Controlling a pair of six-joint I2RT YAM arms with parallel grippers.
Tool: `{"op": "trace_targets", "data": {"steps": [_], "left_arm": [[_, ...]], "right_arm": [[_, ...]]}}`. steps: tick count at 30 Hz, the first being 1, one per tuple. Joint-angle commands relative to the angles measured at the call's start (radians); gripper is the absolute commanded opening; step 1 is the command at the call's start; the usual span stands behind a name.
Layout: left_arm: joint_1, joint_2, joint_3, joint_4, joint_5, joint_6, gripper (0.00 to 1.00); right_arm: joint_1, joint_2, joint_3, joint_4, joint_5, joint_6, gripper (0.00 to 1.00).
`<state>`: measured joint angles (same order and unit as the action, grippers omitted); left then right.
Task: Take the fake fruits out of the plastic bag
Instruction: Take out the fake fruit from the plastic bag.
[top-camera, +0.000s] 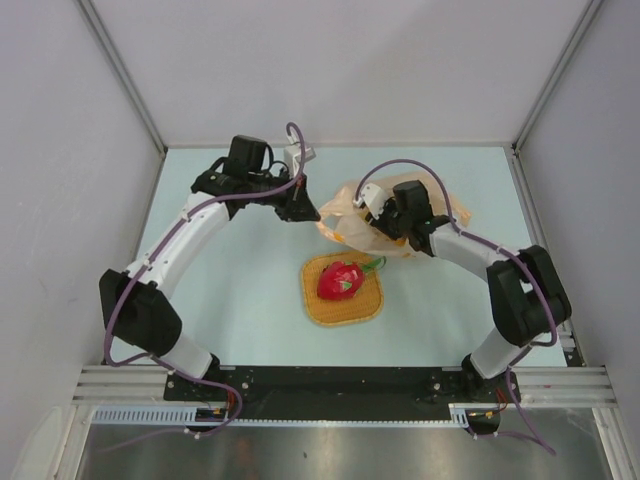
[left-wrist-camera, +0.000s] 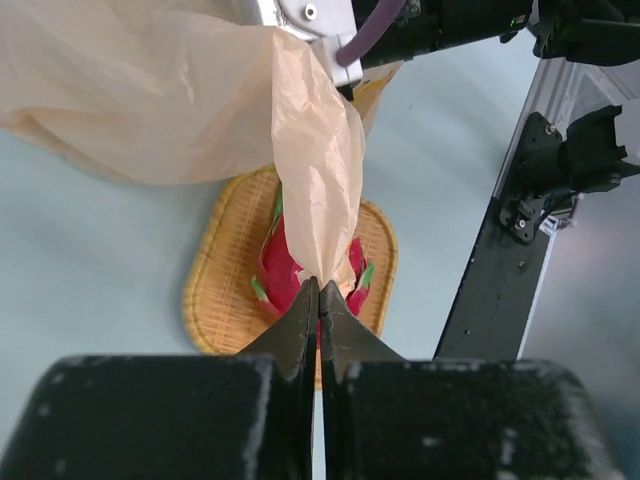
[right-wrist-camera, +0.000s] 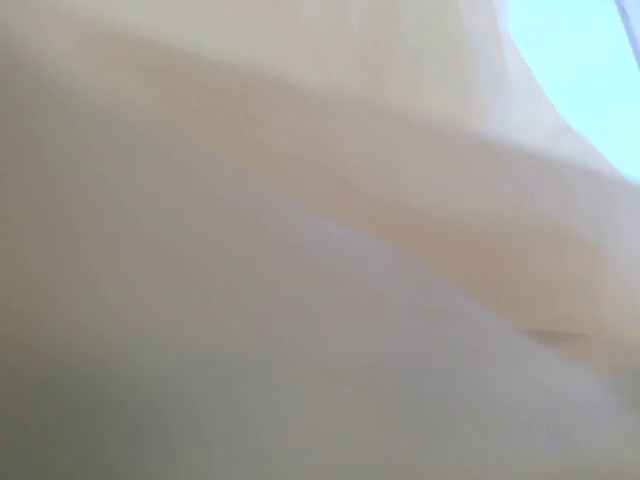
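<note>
The plastic bag (top-camera: 345, 205) sat on the pale worktop (top-camera: 230, 260) just past centre, at about 1 o'clock from the orange woven tray (top-camera: 345, 318). It looked crumpled and partly lifted. One red fruit (top-camera: 340, 281) with green tips was already out, lying in the middle of that tray, well clear of the bag.

The left hand (top-camera: 316, 214) was at the bag's 9 o'clock edge. In the left wrist view its fingers were pressed together on a twisted strip of the plastic bag (left-wrist-camera: 150, 100), with the left hand (left-wrist-camera: 319, 292) pinching it right at the tips. The film hung up and away from there, and the red fruit (left-wrist-camera: 283, 275) and tray (left-wrist-camera: 215, 290) showed straight underneath.

The right hand (top-camera: 385, 220) came in from the 3 o'clock side and was buried in the mouth of the bag – from above, its black body, white bracket and cable showed. Its own camera was no help, since it showed nothing but blurry peach plastic bag (right-wrist-camera: 300, 250) up against the lens with a sliver of worktop at 1 o'clock. I couldn't tell if that hand was spread or gripping something.
</note>
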<state>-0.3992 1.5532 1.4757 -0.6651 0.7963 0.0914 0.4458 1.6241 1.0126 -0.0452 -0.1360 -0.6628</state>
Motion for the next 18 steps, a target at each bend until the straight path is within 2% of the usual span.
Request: {"op": "trace_targets", "data": {"steps": [1, 5, 13, 15, 18], "left_arm": [[0.019, -0.068, -0.026, -0.038, -0.038, 0.048, 0.0], [0.019, -0.064, -0.051, -0.025, -0.1, 0.036, 0.0], [0.019, -0.064, -0.064, -0.028, -0.226, 0.099, 0.0], [0.019, -0.061, -0.074, -0.028, -0.246, 0.117, 0.0], [0.019, -0.05, -0.072, -0.031, -0.243, 0.123, 0.0]], "right_arm": [[0.097, 0.043, 0.07, 0.114, -0.099, 0.052, 0.35], [0.117, 0.097, 0.136, 0.148, -0.122, 0.161, 0.38], [0.036, 0.149, 0.159, 0.182, -0.073, 0.129, 0.39], [0.027, 0.167, 0.175, 0.189, -0.074, 0.123, 0.44], [0.024, 0.218, 0.216, 0.174, -0.071, 0.114, 0.58]]}}
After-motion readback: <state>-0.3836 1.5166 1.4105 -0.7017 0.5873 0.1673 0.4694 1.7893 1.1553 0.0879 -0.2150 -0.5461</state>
